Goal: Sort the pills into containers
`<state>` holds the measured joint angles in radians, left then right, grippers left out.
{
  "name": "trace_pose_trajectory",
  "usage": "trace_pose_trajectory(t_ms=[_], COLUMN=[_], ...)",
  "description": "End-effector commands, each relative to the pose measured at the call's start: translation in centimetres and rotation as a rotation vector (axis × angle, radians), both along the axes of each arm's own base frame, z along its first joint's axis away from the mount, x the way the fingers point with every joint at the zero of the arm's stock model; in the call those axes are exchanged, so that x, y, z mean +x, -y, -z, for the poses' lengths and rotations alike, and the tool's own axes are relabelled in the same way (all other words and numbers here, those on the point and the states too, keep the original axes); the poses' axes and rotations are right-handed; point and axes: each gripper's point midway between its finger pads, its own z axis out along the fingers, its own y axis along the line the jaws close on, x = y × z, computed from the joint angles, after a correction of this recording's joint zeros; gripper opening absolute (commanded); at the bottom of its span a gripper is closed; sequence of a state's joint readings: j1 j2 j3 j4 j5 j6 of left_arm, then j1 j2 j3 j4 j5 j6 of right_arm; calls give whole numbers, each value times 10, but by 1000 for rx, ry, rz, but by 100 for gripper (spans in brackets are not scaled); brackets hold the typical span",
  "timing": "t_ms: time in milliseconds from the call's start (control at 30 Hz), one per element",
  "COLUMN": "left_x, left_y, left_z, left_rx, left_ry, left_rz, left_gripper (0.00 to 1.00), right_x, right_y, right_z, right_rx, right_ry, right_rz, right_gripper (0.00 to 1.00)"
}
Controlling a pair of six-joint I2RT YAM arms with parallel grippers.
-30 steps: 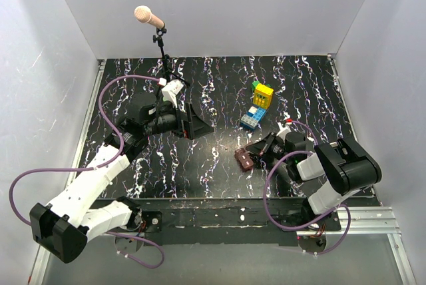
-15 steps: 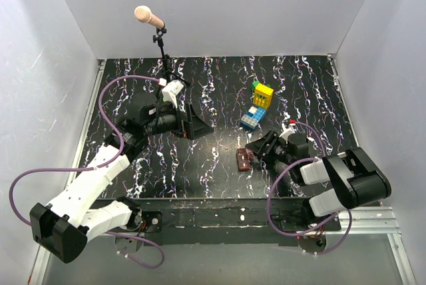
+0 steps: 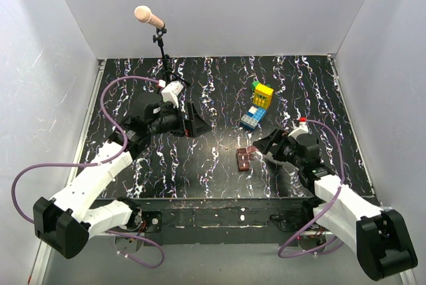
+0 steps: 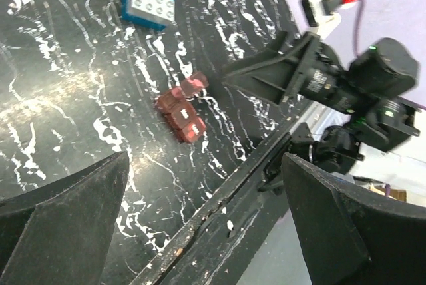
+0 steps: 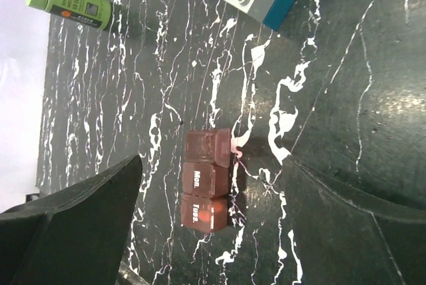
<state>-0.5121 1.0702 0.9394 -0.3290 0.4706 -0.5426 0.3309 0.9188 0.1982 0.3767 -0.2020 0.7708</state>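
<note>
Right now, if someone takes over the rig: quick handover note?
Left gripper: open, empty, well away from the box.
Right gripper: open, empty, just beside the box, not touching.
Box: lies flat, one end flap looks open, the other two shut.
Bottle: standing upright, apart from the box.
Done: nothing visibly sorted; no pills in view.
Left: find the pills, fill both.

Bright, even overhead light, soft shadows. Glare on the table [image 5: 389, 108] at right; wrist views' lower corners blur.
</note>
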Motion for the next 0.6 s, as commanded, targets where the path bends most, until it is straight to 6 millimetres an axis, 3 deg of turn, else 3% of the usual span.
trace_pose_trajectory(t_ms=[0, 333, 567], left_x=[16, 34, 44], left_y=[-14, -43, -91], left_z=[15, 33, 61], left_rx=[81, 242, 477], left_ry=[-27, -25, -65], left_rz=[-107, -252, -441], left_gripper=[98, 98, 98], right_x=[-3, -6, -3], right_y=[14, 14, 13], right_z=[-2, -6, -24], right_rx=[-119, -154, -198], right_ry=[-23, -54, -71], right_rz=[11, -19, -50], right_gripper=[92, 92, 92])
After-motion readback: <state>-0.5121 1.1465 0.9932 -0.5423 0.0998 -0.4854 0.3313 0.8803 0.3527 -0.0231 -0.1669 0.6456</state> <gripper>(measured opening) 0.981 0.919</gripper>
